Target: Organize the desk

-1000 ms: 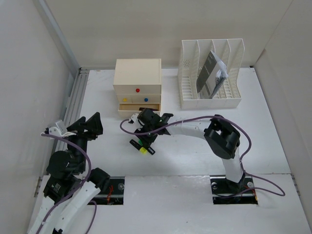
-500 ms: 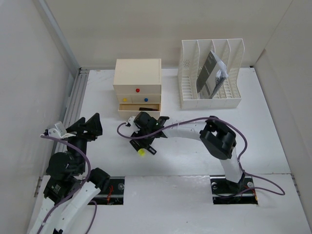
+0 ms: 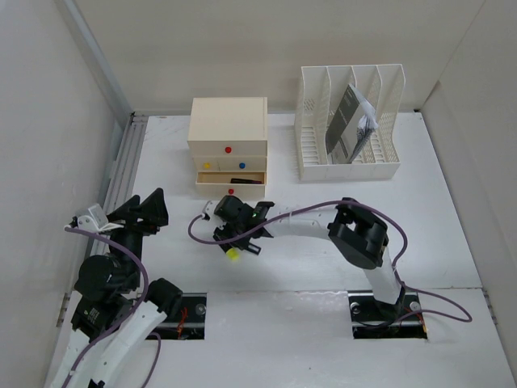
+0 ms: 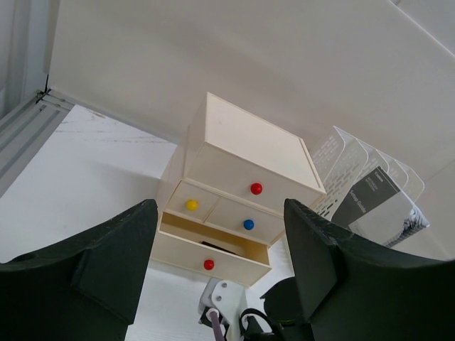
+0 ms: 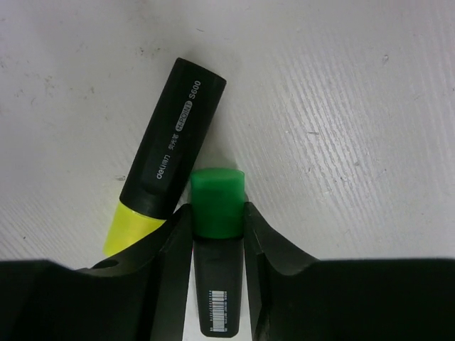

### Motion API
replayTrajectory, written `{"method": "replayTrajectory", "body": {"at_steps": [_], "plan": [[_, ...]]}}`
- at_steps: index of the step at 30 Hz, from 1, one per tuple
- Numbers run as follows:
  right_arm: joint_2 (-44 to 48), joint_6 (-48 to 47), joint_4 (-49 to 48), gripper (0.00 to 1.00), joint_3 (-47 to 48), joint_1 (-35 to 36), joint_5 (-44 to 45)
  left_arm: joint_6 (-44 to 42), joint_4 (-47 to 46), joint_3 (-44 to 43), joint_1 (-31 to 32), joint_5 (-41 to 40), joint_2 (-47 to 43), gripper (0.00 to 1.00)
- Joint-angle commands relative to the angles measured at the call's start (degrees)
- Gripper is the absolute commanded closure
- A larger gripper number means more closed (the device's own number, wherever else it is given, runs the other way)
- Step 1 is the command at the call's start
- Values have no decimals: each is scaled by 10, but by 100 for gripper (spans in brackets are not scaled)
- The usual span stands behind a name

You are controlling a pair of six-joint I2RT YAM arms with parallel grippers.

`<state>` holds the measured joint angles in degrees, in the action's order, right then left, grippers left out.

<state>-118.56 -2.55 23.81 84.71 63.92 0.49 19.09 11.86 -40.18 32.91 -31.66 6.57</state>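
My right gripper (image 5: 217,222) is low over the white desk (image 3: 323,259) and shut on a black highlighter with a green cap (image 5: 218,213). A black highlighter with a yellow cap (image 5: 167,160) lies on the desk touching its left finger; it also shows in the top view (image 3: 233,253). In the top view the right gripper (image 3: 238,234) is just in front of the beige drawer box (image 3: 229,137), whose bottom drawer (image 3: 229,184) is pulled open. My left gripper (image 3: 144,212) hangs open and empty near the left rail, its fingers (image 4: 106,263) wide apart.
A white slotted file rack (image 3: 349,121) with a dark booklet (image 3: 347,121) stands at the back right. An aluminium rail (image 3: 121,170) runs along the desk's left side. Two cutouts (image 3: 186,311) hold the arm bases at the near edge. The drawer box has red, yellow and blue knobs.
My right gripper has just closed on the green-capped highlighter. The yellow-capped one shifted slightly left. The left arm barely moved.
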Motion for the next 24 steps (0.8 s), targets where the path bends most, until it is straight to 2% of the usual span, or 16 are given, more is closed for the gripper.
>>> {"method": "replayTrajectory", "body": {"at_steps": [1,3,8,12,17,24], "plan": [[5,-36,8,76,22,4,36,-5,-21,-1,1,-1,-5,31],[12,-61,30,76,52,4,47,-5,-21,-1,1,-1,-5,31],[45,-199,70,80,124,-3,44,-5,-21,-1,1,-1,-5,31],[53,-280,101,83,179,-30,-46,-5,-21,-1,1,-1,-5,31],[32,-373,117,85,250,-49,-30,-5,-21,-1,1,-1,-5,31],[14,-503,85,89,263,-78,-17,-5,-21,-1,1,-1,0,31]]}}
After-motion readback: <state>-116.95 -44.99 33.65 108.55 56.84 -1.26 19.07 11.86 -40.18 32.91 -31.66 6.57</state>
